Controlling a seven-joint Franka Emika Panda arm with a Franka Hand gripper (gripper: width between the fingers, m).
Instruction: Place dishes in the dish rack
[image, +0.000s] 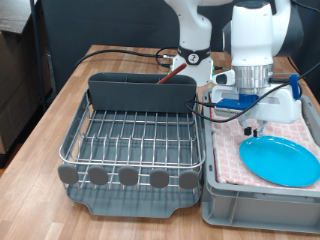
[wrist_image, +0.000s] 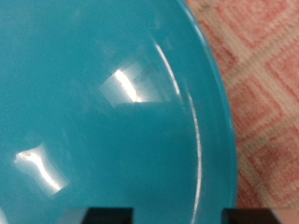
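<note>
while hand (image: 252, 128) hovers, plate (image: 281, 160) lies just below, on checked cloth (wrist_image: 266, 75)

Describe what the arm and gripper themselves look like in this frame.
The arm is glossy white with rounded, bulbous link housings and dark joint bands. Its wrist ends in a ribbed silver cylinder over a blue block with black cables running off it. The gripper has small dark fingers; in the wrist view only their black tips show. No markings are legible.

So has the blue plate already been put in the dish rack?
No. The plate lies on the checked cloth in the grey crate, beside the dish rack, whose wires hold nothing.
</note>
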